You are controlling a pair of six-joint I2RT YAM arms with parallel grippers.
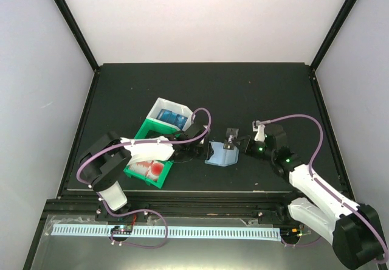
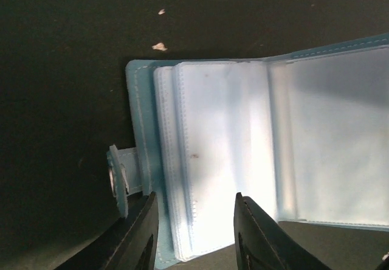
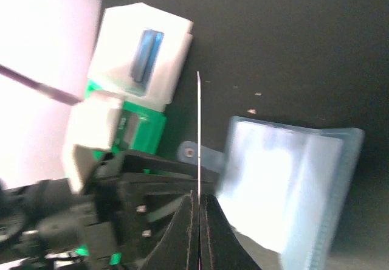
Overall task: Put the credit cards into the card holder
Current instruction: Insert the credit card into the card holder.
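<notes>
Credit card point(image 3: 198, 130), judged thin, stiff and slick, is clamped near the middle of one long edge in the right gripper point(image 3: 198, 202), seen edge-on, long axis running crosswise to the jaws. Card holder point(image 2: 243, 148), light and floppy, lies open just ahead; the left gripper point(image 2: 197, 233) is spread astride its near edge.

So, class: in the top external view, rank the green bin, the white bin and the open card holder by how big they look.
1. green bin, although the left arm covers part of it
2. white bin
3. card holder, clearly smallest
</notes>
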